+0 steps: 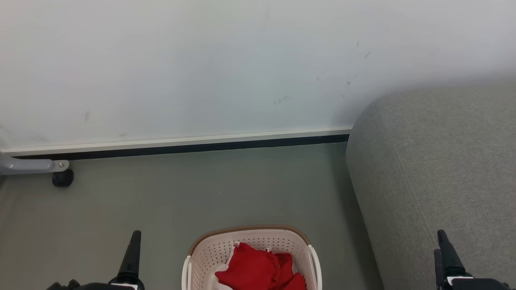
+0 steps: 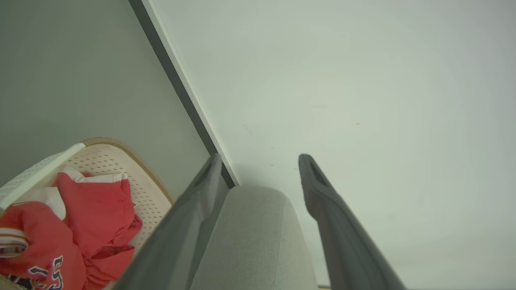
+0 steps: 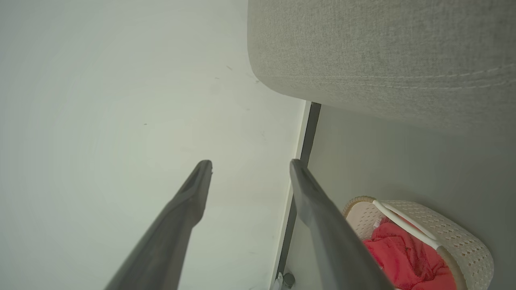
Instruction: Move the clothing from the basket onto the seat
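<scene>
**A:** Your left gripper [image 2: 261, 163] had its two long dark fingers spread wide, with nothing between them. Through the gap you looked at the rounded end of the grey sofa [image 2: 250, 241] and the pale wall [image 2: 363, 80].

**B:** Your right gripper [image 3: 250, 165] was the same: fingers well apart, gripping nothing, and pointed at the wall just beside the sofa's edge, where you could see a stitched seam.

**A:** And where was your clothing [image 1: 254, 270]?

**B:** The red garments lay bunched inside the cream laundry basket [image 1: 209, 253], with a bit of white cloth at their left. Your left wrist view showed white-and-dark lettering on one red piece.

**A:** The basket stood on the grey floor [image 1: 201, 189], low in the middle of your head view. It sat between your two grippers, and neither touched it.

**B:** The sofa stood to the right of the basket, near it but apart.

**A:** At your far left, a grey leg with a black caster [image 1: 62, 178] stood close to the dark skirting [image 1: 181, 147].
</scene>
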### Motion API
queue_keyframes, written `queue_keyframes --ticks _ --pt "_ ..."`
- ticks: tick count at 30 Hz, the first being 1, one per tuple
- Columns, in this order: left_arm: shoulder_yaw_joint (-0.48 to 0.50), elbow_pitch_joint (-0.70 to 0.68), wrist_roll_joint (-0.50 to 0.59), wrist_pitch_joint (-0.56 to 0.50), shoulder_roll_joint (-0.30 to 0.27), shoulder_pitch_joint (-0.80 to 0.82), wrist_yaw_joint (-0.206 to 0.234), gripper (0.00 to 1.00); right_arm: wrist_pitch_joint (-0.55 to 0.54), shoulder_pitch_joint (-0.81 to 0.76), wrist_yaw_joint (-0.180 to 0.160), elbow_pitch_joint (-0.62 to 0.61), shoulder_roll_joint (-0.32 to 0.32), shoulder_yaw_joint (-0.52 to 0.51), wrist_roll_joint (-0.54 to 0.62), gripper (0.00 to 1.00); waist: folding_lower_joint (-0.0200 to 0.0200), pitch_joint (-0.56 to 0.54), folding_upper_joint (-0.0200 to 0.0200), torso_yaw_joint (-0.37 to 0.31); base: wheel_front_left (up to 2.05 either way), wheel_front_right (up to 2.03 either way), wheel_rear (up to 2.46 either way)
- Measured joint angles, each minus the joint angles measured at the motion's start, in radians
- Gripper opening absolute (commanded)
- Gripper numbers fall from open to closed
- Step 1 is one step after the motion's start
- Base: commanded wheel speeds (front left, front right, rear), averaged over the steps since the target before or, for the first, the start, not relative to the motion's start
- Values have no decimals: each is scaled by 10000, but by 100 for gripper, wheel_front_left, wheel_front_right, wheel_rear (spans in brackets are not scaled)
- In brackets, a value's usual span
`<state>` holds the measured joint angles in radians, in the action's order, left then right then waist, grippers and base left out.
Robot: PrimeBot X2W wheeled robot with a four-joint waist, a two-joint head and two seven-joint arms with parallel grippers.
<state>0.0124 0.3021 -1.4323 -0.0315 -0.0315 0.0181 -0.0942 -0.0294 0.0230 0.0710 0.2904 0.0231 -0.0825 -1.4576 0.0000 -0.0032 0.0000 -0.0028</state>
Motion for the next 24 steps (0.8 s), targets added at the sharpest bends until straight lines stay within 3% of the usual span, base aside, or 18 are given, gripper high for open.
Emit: queue_keyframes --ticks 24 --pt "-1014 -694 4631 905 -598 151 813 100 857 -187 -656 -861 199 1183 4591 100 0 -35 0 -58 0 0 0"
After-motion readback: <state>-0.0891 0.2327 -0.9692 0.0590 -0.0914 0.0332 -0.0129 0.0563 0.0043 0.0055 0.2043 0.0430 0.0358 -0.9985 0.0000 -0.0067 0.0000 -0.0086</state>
